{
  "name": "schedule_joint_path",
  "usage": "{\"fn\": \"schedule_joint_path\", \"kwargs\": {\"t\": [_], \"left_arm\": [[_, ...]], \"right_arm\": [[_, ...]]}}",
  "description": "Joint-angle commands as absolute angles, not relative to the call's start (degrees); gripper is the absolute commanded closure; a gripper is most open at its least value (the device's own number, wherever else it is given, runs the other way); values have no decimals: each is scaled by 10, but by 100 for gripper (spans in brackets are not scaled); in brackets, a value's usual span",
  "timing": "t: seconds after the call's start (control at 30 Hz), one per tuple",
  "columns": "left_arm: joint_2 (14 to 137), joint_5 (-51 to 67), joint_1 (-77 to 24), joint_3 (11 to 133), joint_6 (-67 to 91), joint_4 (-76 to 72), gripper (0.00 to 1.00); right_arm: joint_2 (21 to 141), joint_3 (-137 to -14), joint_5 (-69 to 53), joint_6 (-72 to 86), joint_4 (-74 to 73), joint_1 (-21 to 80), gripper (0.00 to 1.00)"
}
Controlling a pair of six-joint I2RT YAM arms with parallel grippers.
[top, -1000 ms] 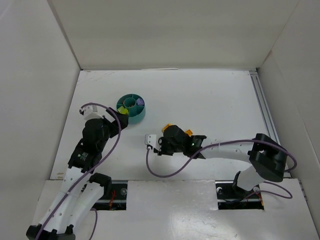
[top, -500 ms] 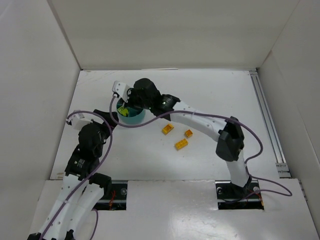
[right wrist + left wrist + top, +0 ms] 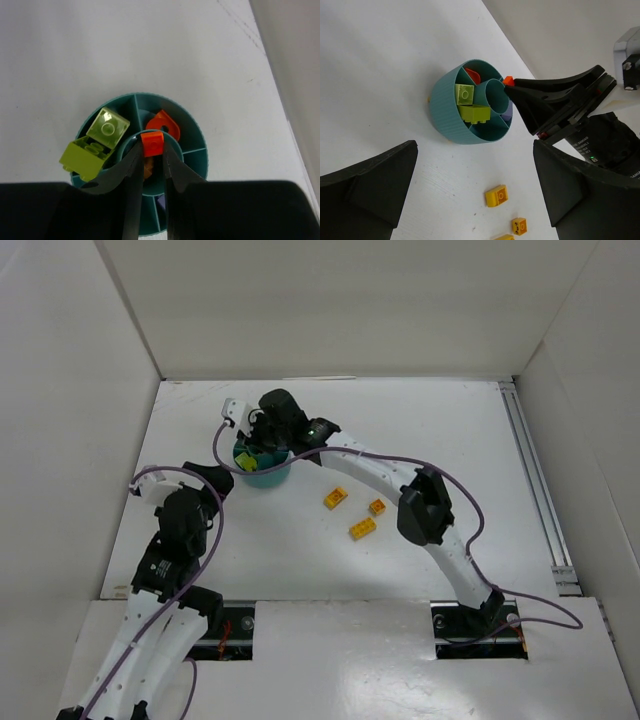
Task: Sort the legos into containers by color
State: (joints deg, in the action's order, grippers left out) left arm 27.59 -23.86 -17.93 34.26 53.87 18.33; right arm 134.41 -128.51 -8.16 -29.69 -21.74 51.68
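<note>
The round teal dish (image 3: 275,478) sits left of centre. My right gripper (image 3: 151,150) is shut on a small orange-red lego (image 3: 152,142) just above the dish's central cup (image 3: 172,172), which has a brownish-orange brick (image 3: 148,167) in it. One compartment holds two lime green bricks (image 3: 107,128), another an orange-red piece (image 3: 164,124), and a third a bit of purple (image 3: 160,202). Three orange-yellow legos (image 3: 335,497) (image 3: 377,506) (image 3: 362,529) lie on the table right of the dish. My left gripper (image 3: 475,165) stands open near the dish (image 3: 442,107), holding nothing.
The right arm (image 3: 370,465) stretches from the near right across the table, passing behind the yellow bricks (image 3: 496,195). White walls enclose the table on the left, back and right. A metal rail (image 3: 530,470) runs along the right edge.
My right arm has swung from beside the yellow bricks to above the dish, carrying the orange-red lego. My left arm has drawn back a little from the dish.
</note>
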Motion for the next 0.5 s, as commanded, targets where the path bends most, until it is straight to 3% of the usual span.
{"fn": "schedule_joint_path", "kwargs": {"t": [0.0,0.47], "left_arm": [[264,-260,-182,335,539,163,0],[269,-280,-182,324,539,146,0]], "right_arm": [[1351,-1333,-105,-295,-170,512,93],[1441,-1419,-63,-279,-125,507,89]]}}
